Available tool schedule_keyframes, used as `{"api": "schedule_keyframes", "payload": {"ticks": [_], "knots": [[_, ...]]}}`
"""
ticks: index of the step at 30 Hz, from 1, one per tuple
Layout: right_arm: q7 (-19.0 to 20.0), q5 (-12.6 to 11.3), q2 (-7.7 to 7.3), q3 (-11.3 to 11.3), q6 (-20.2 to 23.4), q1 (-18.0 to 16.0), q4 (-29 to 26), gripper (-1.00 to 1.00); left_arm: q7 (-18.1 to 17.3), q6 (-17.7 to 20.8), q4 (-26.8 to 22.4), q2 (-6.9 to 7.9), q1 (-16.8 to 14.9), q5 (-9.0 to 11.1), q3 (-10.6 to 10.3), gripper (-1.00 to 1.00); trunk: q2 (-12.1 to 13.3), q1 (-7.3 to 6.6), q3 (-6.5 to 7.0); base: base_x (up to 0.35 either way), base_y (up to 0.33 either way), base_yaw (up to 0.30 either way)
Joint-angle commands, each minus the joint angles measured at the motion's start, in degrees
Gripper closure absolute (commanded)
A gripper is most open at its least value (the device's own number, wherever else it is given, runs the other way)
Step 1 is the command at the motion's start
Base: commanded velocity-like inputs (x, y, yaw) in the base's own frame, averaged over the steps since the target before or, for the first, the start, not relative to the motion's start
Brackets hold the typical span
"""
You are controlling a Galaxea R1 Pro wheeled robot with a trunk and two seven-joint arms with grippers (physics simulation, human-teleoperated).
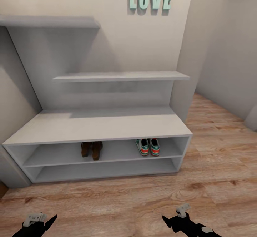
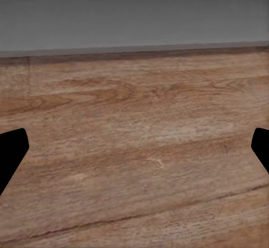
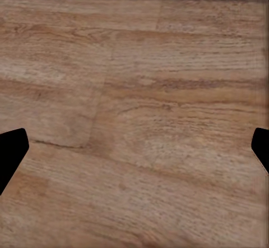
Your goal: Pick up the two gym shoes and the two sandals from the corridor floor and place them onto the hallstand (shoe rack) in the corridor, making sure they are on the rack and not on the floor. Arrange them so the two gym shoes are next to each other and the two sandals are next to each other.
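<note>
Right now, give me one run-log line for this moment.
gym shoes: upper slot of hallstand, paired | sandals: same slot, paired | left gripper: open, empty | right gripper: open, empty | floor

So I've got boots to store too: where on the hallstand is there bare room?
The lower slot is bare across its width. In the upper slot, free patches lie left of the sandals, between them and the gym shoes, and a narrower one at the right end. The flat top is bare too.
</note>
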Motion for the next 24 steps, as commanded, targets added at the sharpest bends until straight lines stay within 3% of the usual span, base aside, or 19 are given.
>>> {"api": "schedule_keyframes", "payload": {"ticks": [1, 24], "knots": [[-0.1, -0.5, -0.01, 0.5, -0.3, 0.0, 0.1, -1.0, -0.2, -0.1, 0.1, 0.01, 0.0, 0.3, 0.0, -1.0, 0.4, -0.24, 0.13, 0.0, 0.0, 0.0], [-0.5, -0.3, 0.06, 0.6, -0.4, 0.1, 0.1, -1.0, 0.2, -0.1, 1.3, -0.26, 0.0, 0.3, 0.0, -1.0, 9.6, -5.29, 4.26, 0.0, 0.0, 0.0]]}}
